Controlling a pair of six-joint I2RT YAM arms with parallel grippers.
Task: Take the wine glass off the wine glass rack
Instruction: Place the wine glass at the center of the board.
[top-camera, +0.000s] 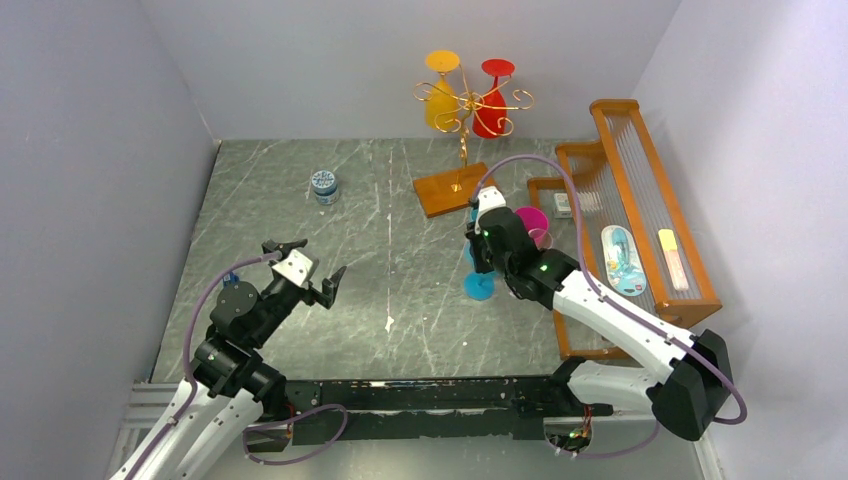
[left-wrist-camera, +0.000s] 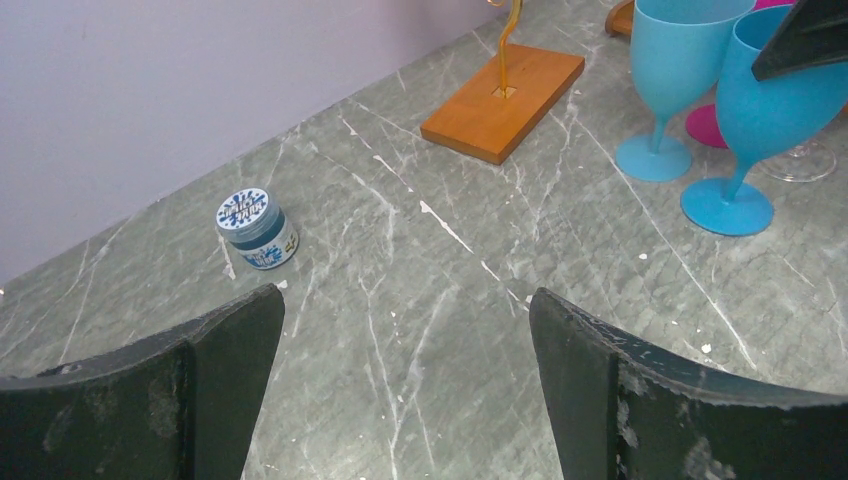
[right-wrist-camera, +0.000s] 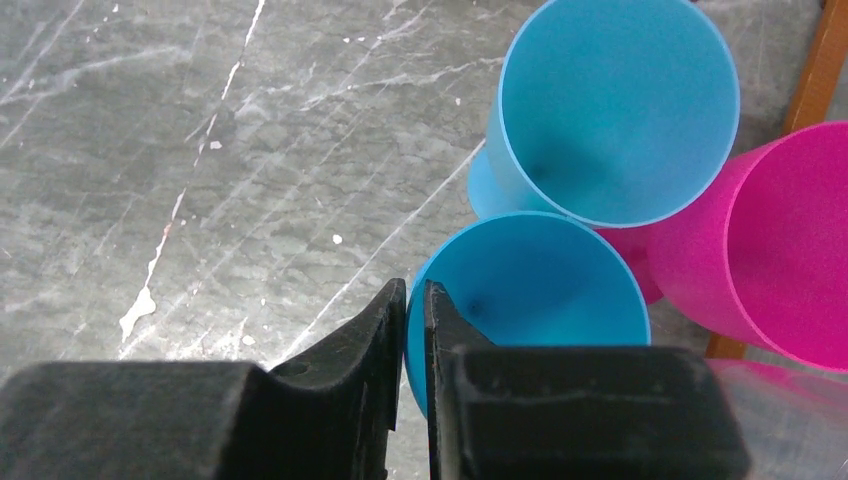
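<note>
Pinching the near rim of the blue wine glass (right-wrist-camera: 530, 290) between the all-but-closed fingers of the right pincer (right-wrist-camera: 414, 300), with one finger inside the bowl and the other outside. Standing upright on the counter (top-camera: 300, 220), foot down and mouth opening straight up, with the long axis running vertical. Sitting off the wine glass rack (top-camera: 463, 140), in front of the rack's brown wooden base, toward the right side of the counter. Crowding close beside a second blue glass (right-wrist-camera: 610, 110) and a pink glass (right-wrist-camera: 780, 250), with the orange wooden frame (top-camera: 640, 200) just to their right. Showing the rack rising straight from its base at the far edge, with a yellow glass (top-camera: 441, 90) and a red glass (top-camera: 493, 95) hanging upside down among the curled gold arms, feet up and mouths down. Holding the left pincer (top-camera: 312, 262) spread wide and empty above the near left of the counter, well apart from every glass. Showing also a small blue-lidded jar (top-camera: 324, 186) sitting upright toward the far left, well apart from both pincers.
</note>
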